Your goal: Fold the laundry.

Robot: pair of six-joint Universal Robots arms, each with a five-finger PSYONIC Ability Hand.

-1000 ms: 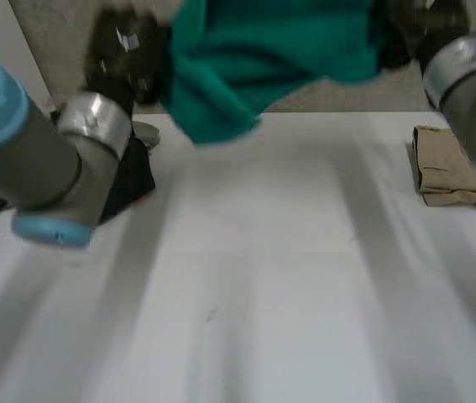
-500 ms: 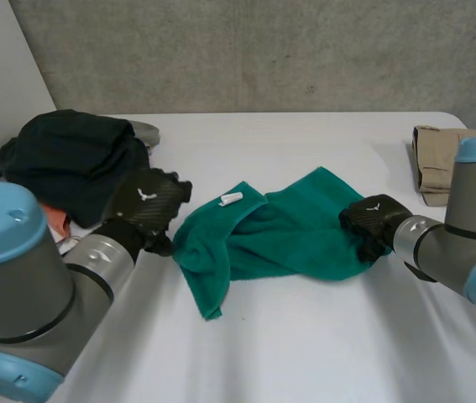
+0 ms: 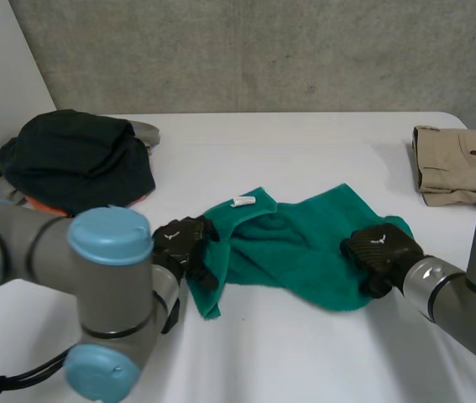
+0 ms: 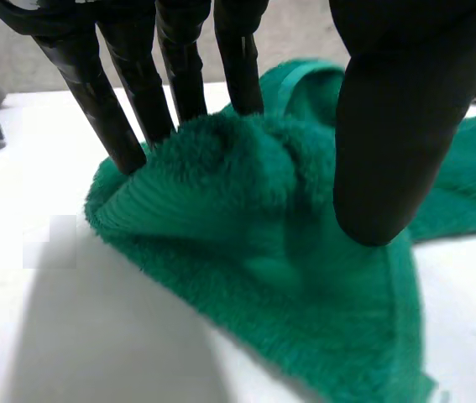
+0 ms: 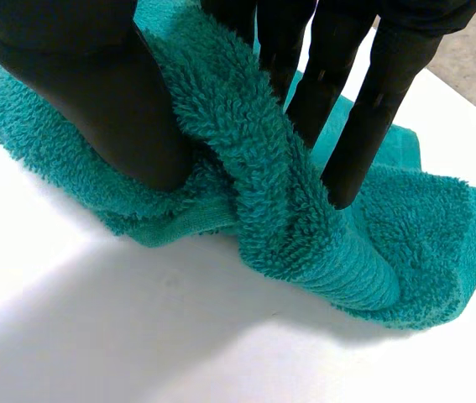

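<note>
white table (image 3: pixel 305 143) bears dark pile (image 3: pixel 74 159), tan garment (image 3: pixel 452 159); left hand (image 3: pixel 183 248), right hand (image 3: pixel 380 252) pinch green towel (image 3: pixel 296 243).

The towel (image 3: pixel 296 243) lies on the table (image 3: pixel 305 353), my left hand (image 3: pixel 183 248) at its left end, my right hand (image 3: pixel 380 252) at its right. A clothes pile (image 3: pixel 74 159) sits behind left, folded trousers (image 3: pixel 452 164) behind right.

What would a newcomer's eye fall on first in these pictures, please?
A crumpled green towel lies in the middle of the white table, the left hand pinching its left end, the right hand its right end. A dark clothes heap sits far left, a folded beige garment far right.
</note>
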